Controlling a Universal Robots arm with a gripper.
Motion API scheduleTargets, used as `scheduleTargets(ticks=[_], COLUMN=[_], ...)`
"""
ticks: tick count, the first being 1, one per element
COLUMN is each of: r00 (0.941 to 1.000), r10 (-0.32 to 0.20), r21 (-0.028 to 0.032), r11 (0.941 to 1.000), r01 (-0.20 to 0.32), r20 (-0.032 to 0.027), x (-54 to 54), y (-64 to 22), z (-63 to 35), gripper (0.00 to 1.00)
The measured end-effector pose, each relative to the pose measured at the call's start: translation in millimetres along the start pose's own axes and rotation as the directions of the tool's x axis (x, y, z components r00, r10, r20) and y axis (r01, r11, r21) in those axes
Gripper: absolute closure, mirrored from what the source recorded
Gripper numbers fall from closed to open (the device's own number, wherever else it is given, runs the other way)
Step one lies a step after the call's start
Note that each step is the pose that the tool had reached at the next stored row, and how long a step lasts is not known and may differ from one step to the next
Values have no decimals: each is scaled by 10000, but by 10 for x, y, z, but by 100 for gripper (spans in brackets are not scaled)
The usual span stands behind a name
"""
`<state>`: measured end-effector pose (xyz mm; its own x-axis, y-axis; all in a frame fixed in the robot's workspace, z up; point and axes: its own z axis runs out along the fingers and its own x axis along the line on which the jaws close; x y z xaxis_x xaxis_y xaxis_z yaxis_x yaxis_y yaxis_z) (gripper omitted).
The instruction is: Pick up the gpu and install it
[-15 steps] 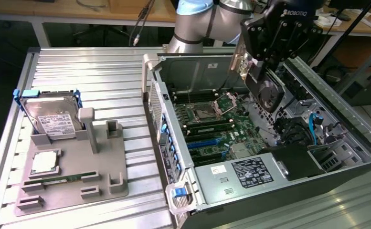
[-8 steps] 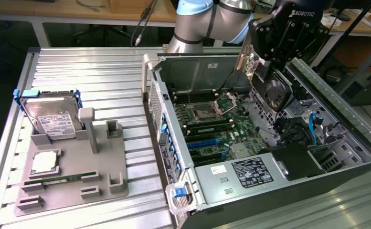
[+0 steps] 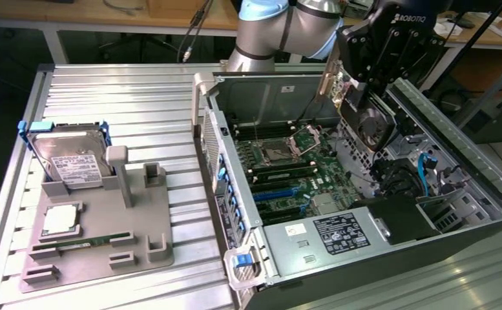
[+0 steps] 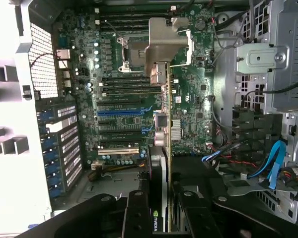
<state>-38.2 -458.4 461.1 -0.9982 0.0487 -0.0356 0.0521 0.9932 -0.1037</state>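
- I am gripping the graphics card edge-down in the part-closed tool, over the open computer case.
- Its long axis is lying crosswise to the slots below.

The ribbed metal table bears a grey holder plate. An open computer case lies just beside it.

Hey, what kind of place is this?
Likely a robotics lab or workshop: a robot arm holds a gpu over an open computer case, a hard drive sits in a grey fixture, and wooden workbenches stand behind.
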Motion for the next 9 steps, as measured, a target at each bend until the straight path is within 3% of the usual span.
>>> scheduleTargets(ticks=[9], r00=[9998], r10=[-185], r21=[-7], r11=[9998], r01=[185], r20=[19], x=[0], y=[0], z=[0], gripper=[73])
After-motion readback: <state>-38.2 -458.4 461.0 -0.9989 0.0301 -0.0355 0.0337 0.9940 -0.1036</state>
